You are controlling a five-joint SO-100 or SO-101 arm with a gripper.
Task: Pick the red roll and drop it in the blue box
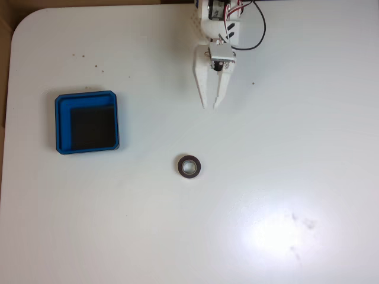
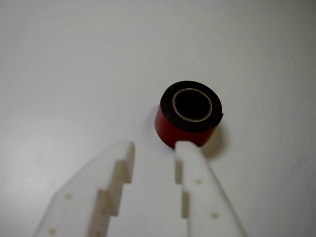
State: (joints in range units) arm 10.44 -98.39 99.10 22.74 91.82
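I count one small red roll of tape [image 1: 189, 166] with a dark outer band and pale core, one square, shallow bright-blue plastic box [image 1: 86, 98] with rounded corners, and one white two-finger gripper [image 1: 210, 106] on my arm. In the fixed view the roll lies flat on the white table [image 1: 308, 148] near the middle, hole up; the box sits well apart from it at about 10 o'clock, and the gripper is at about 1 o'clock from the roll, tips pointing down-frame.

The box shows a bare black floor — I see nothing in it.

In the wrist view the roll [image 2: 190, 114] stands just beyond the fingertips [image 2: 186, 148], toward 12 o'clock. The jaws are parted a little and grip nothing — the gap looks much narrower than the roll.

The table's rounded corner shows at 10 o'clock; bare tabletop surrounds the roll on all sides.
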